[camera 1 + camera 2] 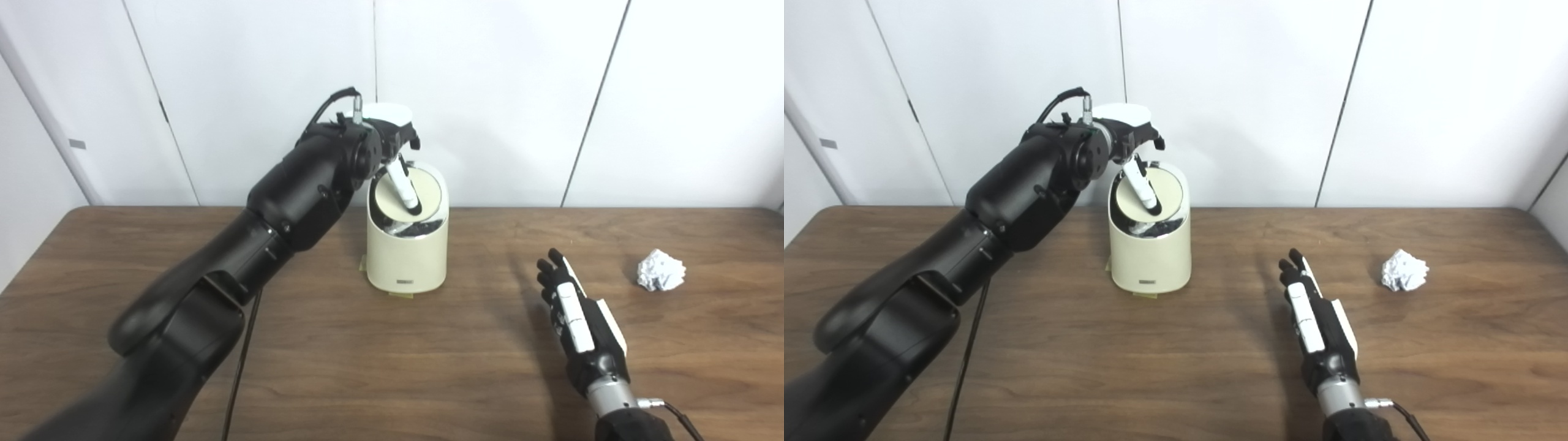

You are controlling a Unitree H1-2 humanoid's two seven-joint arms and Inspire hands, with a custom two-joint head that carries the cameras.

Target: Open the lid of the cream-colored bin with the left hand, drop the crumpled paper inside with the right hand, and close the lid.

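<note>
The cream-colored bin (407, 257) stands at the back middle of the table. Its round lid (429, 190) is shut, with dark reflections in the shiny rim at the front. My left hand (392, 138) hovers over the bin's top, one white finger (404, 190) pressing down on the lid. It holds nothing. The crumpled white paper (660, 270) lies on the table at the right. My right hand (572, 306) is open above the table, fingers straight, left of the paper and apart from it.
The wooden table (392, 367) runs the full width, with white wall panels behind it. A thin black cable (239, 367) hangs under my left arm. A small tag pokes out beneath the bin's base.
</note>
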